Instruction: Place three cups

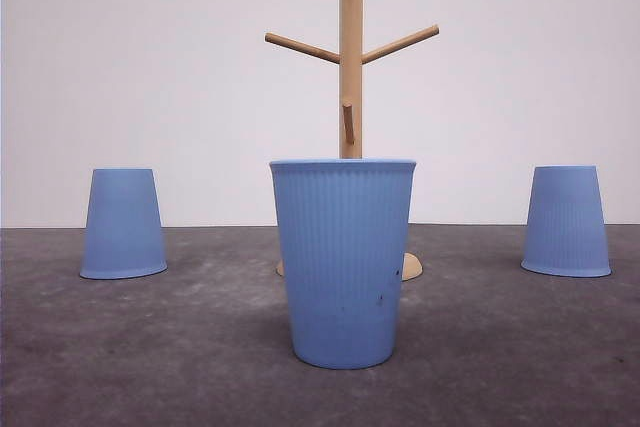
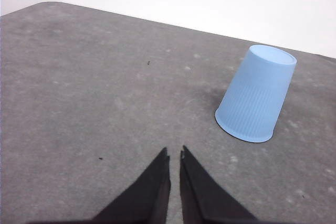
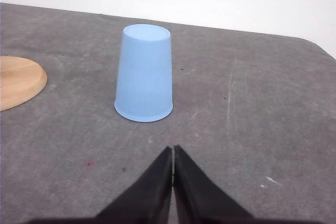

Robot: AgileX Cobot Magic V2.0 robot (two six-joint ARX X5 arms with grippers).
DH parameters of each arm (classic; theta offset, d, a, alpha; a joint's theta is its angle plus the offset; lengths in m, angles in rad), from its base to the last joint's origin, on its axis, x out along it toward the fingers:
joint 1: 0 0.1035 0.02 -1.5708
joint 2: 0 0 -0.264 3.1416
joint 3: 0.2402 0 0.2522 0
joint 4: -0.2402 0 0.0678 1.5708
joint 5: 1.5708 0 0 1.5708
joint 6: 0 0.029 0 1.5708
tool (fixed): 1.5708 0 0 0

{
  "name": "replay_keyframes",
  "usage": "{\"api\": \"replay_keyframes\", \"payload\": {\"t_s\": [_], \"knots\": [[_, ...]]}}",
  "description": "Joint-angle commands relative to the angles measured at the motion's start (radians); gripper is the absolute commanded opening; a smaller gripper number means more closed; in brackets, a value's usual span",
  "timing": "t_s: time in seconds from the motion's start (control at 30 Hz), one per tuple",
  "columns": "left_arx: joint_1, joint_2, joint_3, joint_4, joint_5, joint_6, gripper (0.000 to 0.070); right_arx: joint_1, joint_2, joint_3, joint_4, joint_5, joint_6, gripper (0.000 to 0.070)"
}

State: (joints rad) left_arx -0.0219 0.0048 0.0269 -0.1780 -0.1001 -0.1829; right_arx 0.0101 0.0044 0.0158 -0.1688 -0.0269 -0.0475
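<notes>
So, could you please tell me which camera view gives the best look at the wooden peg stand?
The front view: the stand rises behind the middle cup, showing post and pegs, with most of its base hidden. The right wrist view catches the edge of its round base, beside an upside-down cup.

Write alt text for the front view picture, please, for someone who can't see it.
An upright light-blue ribbed cup stands front and centre on a grey table, partly hiding a wooden peg stand behind it. Two matching cups sit upside down farther back, one at the left, one at the right.
</notes>
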Motion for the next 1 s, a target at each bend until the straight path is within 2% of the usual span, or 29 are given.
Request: {"api": "replay_keyframes", "payload": {"t_s": [0.0, 0.97], "knots": [[-0.001, -0.002, -0.014, -0.002, -0.001, 0.01, 0.0016, -0.001, -0.001, -0.004, 0.012, 0.002, 0.011, 0.0001], [-0.001, -0.002, -0.014, -0.002, -0.001, 0.01, 0.0016, -0.001, -0.001, -0.004, 0.012, 0.002, 0.011, 0.0001]]}}
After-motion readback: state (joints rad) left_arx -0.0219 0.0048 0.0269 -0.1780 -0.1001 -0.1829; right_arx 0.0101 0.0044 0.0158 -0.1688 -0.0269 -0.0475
